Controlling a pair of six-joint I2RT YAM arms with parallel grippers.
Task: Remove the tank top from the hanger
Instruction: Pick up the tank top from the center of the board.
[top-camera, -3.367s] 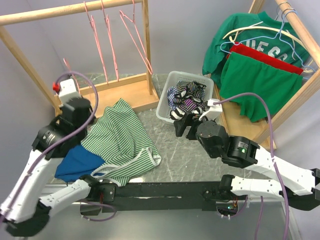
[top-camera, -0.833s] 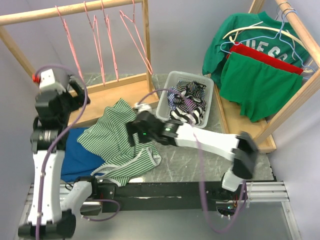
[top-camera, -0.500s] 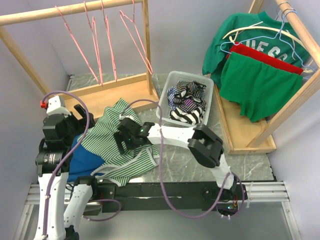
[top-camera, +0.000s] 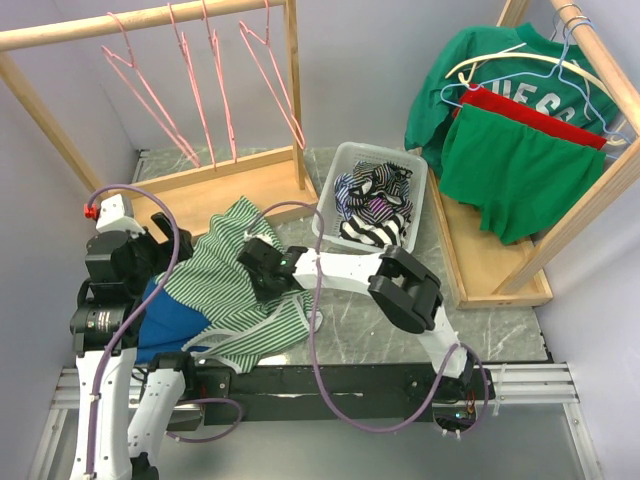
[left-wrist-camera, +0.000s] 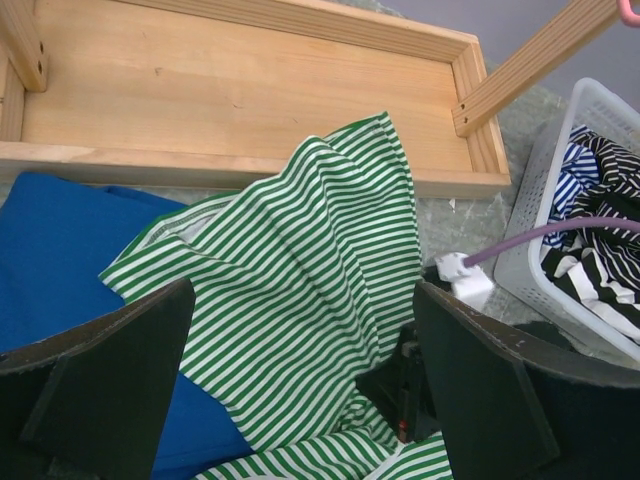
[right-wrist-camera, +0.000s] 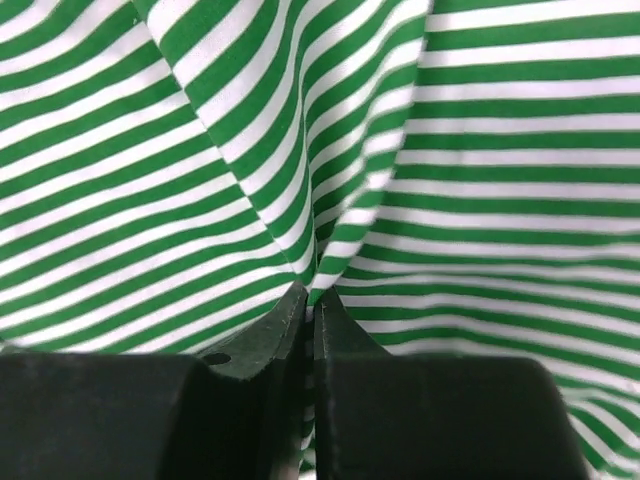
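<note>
The green-and-white striped tank top (top-camera: 225, 275) lies crumpled on the table, partly over a blue garment (top-camera: 165, 325). My right gripper (top-camera: 264, 280) reaches across to its middle. In the right wrist view that right gripper (right-wrist-camera: 312, 295) is shut on a raised fold of the striped tank top (right-wrist-camera: 480, 150). My left gripper (top-camera: 155, 245) hovers at the cloth's left edge. In the left wrist view the left gripper (left-wrist-camera: 300, 300) stands wide open above the tank top (left-wrist-camera: 300, 230), holding nothing. Several pink hangers (top-camera: 200, 90) hang bare on the left rail; I see no hanger in the cloth.
A wooden rack base (top-camera: 230, 190) lies just behind the cloth. A white basket (top-camera: 338, 168) of striped clothes stands to the right. A second rack (top-camera: 590, 60) at the far right carries a green sweater (top-camera: 490, 70) and other hung garments.
My right gripper has shut on a fold of the tank top after reaching across it. The left arm has come down toward the cloth's left edge and opened.
</note>
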